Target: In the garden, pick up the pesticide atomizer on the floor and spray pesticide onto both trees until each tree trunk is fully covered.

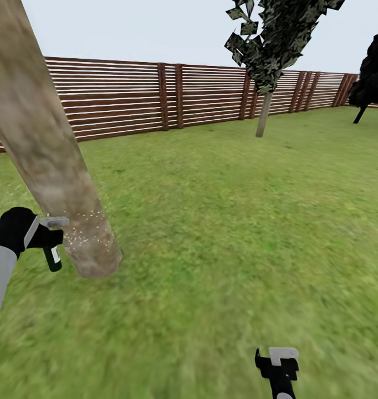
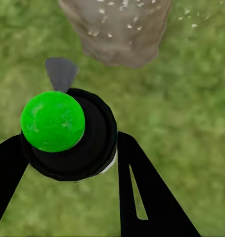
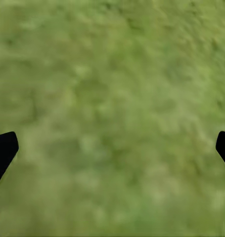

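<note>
The pesticide atomizer [image 1: 52, 257], a small dark bottle with a white label, hangs downward from my left gripper [image 1: 46, 237], which is shut on it. It is held close beside the base of the near tree trunk [image 1: 50, 160], a thick mottled grey-tan column at the left. White specks dot the trunk's foot [image 1: 86, 233]. In the left wrist view the atomizer [image 2: 85, 150] shows end-on, black with a bright green round end, between my black fingers [image 2: 142, 192], with the speckled trunk [image 2: 117, 29] just beyond. A second tree [image 1: 264, 113] stands far off by the fence. My right gripper [image 1: 272, 359] hangs open over grass.
A brown slatted fence [image 1: 128, 97] runs along the back of the lawn. An all-black tree [image 1: 372, 72] stands at the far right. Green grass [image 1: 228, 221] stretches between the two trees. The right wrist view has blurry grass [image 3: 112, 108] between the fingertips [image 3: 3, 150].
</note>
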Controlling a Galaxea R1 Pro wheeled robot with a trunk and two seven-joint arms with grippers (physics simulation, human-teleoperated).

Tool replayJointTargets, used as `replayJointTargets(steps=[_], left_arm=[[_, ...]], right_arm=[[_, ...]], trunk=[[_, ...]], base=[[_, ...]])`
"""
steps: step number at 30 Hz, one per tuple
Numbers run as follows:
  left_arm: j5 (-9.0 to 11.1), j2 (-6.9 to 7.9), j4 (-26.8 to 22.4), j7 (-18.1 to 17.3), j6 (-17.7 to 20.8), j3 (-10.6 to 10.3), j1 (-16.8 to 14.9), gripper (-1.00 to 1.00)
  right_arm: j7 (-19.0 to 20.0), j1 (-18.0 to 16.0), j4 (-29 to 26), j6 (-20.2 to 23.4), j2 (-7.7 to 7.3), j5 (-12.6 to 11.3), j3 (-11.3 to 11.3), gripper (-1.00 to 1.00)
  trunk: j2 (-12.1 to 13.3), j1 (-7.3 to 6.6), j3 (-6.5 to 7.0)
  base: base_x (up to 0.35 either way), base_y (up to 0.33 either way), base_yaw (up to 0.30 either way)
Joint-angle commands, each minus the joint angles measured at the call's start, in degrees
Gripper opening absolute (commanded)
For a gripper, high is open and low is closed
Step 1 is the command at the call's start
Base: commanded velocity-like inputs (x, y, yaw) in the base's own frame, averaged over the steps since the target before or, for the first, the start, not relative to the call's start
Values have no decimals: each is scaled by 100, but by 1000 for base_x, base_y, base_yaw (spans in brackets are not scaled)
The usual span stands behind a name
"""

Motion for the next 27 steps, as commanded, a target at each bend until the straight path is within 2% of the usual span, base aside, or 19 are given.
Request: replayJointTargets(steps=[1, 4, 8, 12, 17, 21, 27], left_arm=[[-5, 6, -1, -3, -1, 1, 0, -100], [-2, 10, -6, -11, -1, 6, 0, -100], [8, 10, -6, -20, -1, 17, 0, -100], [7, 6, -6, -20, -1, 10, 0, -100], [7, 1, -6, -20, -8, 11, 0, -100], [7, 1, -6, -20, -9, 25, 0, -100], [6, 9, -6, -20, -2, 12, 0, -100]], right_arm=[[-1, 1, 0, 0, 4, 0, 0, 100], [-2, -2, 0, 0, 3, 0, 0, 100], [-2, 1, -2, 0, 0, 0, 0, 100], [-1, -1, -1, 0, 0, 0, 0, 100], [-2, -1, -1, 0, 0, 0, 0, 100], [0, -1, -2, 0, 0, 0, 0, 100], [0, -1, 0, 0, 0, 0, 0, 100]], trunk=[[0, 0, 0], [0, 0, 0], [0, 0, 0], [0, 0, 0], [0, 0, 0], [0, 0, 0], [0, 0, 0]], base=[[338, 0, 190], [216, 0, 242], [-153, 0, 35], [59, -158, 2], [208, -203, 0], [314, -34, 0], [44, -94, 0]])
